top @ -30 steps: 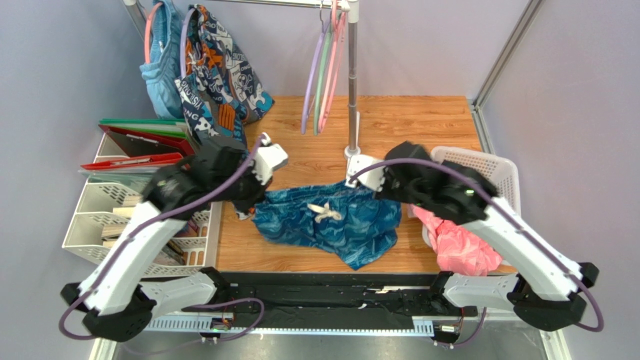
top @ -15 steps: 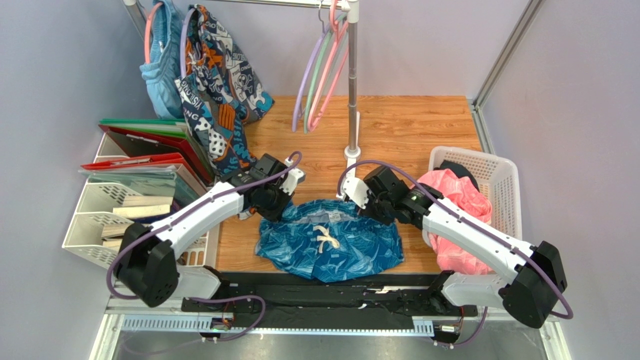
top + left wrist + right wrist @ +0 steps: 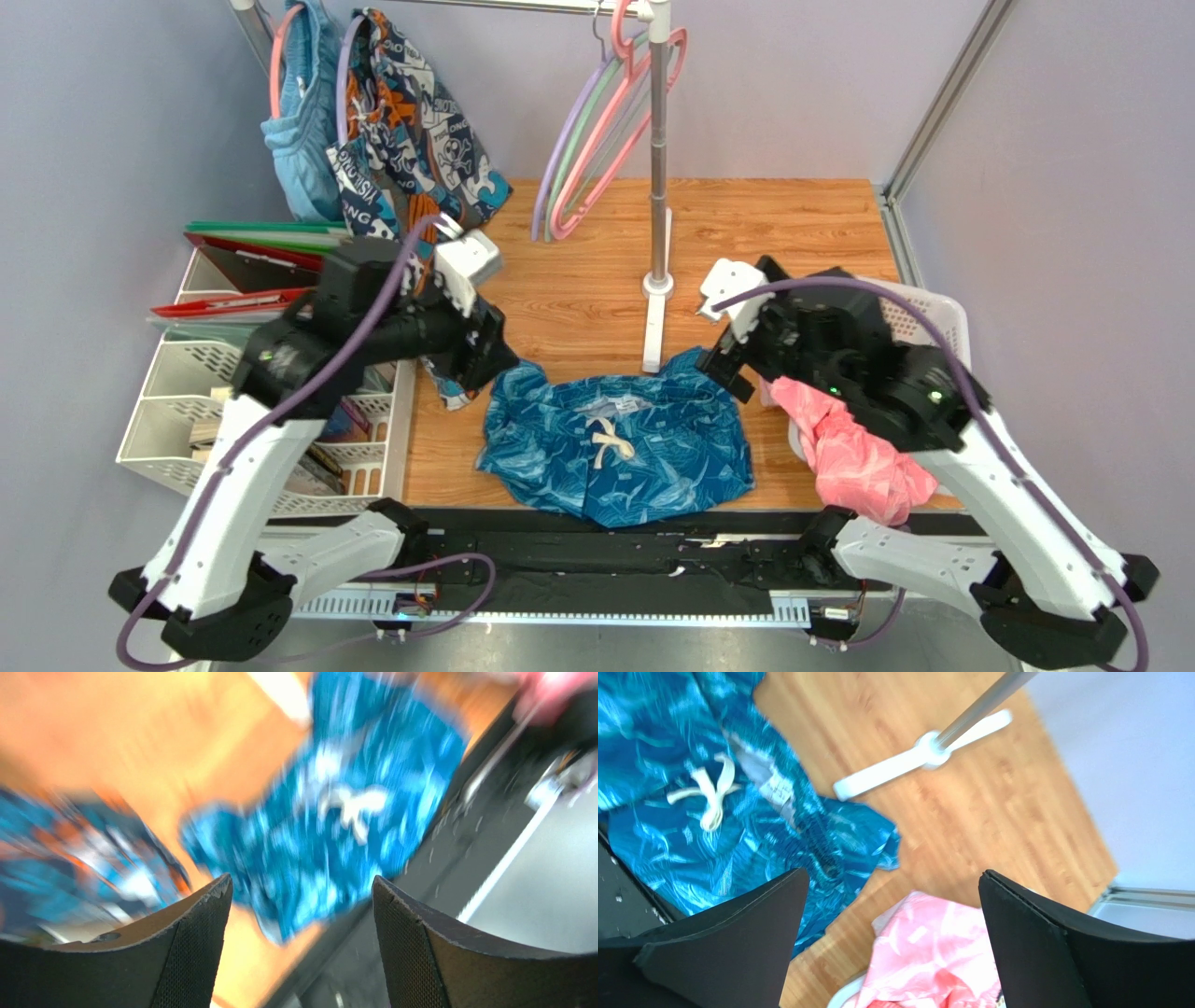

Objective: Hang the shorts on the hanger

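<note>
I'm seeing a lab test cell: grey panel walls [image 3: 800, 98], metal frame posts [image 3: 951, 87], clothes rail [image 3: 658, 210] on wooden table [image 3: 786, 231].

Pale lavender walls [image 3: 814, 84], wooden tabletop [image 3: 772, 224], metal stand [image 3: 658, 210], light seemingly even

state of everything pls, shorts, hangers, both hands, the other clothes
shorts: spread loosely on the table, not held
lavender hanger: on the rack, bare
left hand: open, empty
right hand: open, empty
pink cloth: spilling over the basket rim
printed garment: hung on the rack
light blue shorts: hung on the rack
</note>
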Robot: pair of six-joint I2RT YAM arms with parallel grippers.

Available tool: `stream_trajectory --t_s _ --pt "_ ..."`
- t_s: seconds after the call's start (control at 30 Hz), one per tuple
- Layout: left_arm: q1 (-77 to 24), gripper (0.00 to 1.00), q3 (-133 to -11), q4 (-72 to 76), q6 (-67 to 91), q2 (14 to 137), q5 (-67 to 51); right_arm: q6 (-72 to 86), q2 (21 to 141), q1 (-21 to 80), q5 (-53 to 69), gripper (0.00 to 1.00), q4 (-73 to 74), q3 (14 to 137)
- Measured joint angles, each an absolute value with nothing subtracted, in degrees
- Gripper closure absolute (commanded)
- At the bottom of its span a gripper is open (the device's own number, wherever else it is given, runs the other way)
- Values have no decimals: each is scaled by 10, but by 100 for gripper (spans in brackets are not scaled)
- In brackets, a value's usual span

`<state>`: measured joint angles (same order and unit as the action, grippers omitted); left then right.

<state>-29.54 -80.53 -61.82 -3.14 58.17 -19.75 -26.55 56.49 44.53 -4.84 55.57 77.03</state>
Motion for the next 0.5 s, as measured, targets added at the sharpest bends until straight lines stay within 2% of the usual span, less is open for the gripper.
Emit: stream_trajectory --t_s 0.2,0.4,0.5 --pt "-295 31 -1067 -632 -43 653 -169 -241 539 445 -68 0 572 843" --pt "-268 42 -1327 -609 -53 847 -134 -201 561 417 -67 0 572 863" --pt "-255 48 -1364 -595 -55 914 -140 -191 570 409 -65 0 572 863"
